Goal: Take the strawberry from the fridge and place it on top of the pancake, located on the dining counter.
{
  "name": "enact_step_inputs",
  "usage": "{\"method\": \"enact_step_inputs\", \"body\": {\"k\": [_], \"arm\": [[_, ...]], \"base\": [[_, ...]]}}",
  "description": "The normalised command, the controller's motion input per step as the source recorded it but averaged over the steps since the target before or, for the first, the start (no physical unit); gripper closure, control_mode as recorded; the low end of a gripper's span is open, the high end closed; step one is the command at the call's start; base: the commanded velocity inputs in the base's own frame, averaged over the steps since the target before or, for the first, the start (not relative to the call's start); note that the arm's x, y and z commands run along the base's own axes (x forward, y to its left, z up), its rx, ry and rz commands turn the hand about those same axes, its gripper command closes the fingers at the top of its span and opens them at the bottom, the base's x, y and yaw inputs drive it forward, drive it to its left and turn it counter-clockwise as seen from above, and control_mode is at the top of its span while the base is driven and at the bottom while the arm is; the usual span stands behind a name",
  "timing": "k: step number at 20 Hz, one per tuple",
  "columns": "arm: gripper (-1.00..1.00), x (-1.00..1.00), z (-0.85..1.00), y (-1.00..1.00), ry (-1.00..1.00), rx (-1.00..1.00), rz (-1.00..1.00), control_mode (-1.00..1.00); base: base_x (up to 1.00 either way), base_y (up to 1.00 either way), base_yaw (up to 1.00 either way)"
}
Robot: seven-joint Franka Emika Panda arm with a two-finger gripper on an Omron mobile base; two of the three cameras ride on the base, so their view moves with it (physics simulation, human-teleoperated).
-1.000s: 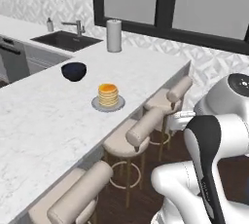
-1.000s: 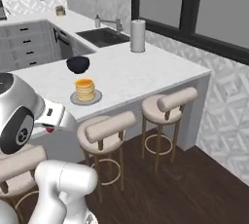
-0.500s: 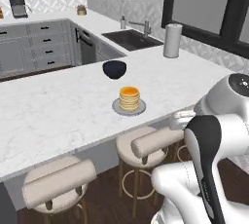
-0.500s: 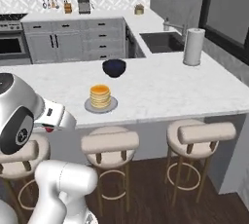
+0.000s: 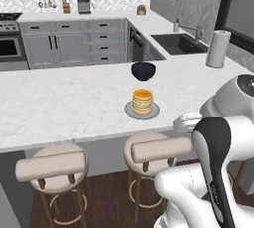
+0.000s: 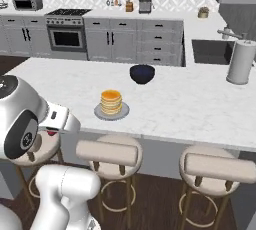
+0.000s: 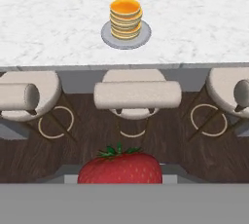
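The strawberry (image 7: 120, 167), bright red with a green leafy top, sits right at the bottom of the hand view, with my gripper (image 6: 52, 131) shut on it. It hangs low in front of the dining counter (image 5: 59, 103), above the dark wood floor and short of the stools. The pancake (image 5: 142, 100) is a golden stack on a grey plate (image 5: 128, 112) near the counter's front edge. In the hand view the pancake (image 7: 125, 17) lies straight ahead, beyond the middle stool (image 7: 137, 95). The fridge is out of view.
A dark bowl (image 5: 143, 71) stands just behind the pancake. A paper towel roll (image 5: 218, 48) stands at the counter's right end, near the sink (image 5: 178, 43). Beige stools (image 6: 109, 153) line the counter's front. Grey cabinets and a stove (image 6: 66, 34) fill the back wall.
The whole scene has swung across both base views, so the camera has moved with the base. The counter now faces me square-on. The gripper stays shut on the strawberry.
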Motion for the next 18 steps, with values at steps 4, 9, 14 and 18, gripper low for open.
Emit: {"method": "enact_step_inputs", "body": {"k": [4, 9, 14, 18], "arm": [[1.0, 0.0, 0.0, 0.0, 0.0, 0.0, 0.0, 1.0], [1.0, 0.0, 0.0, 0.0, 0.0, 0.0, 0.0, 1.0], [1.0, 0.0, 0.0, 0.0, 0.0, 0.0, 0.0, 1.0], [1.0, 0.0, 0.0, 0.0, 0.0, 0.0, 0.0, 1.0]], "base": [[0.54, -0.14, 0.21], [0.75, -0.11, 0.0], [0.42, -0.43, -0.04], [0.24, -0.45, -0.02]]}}
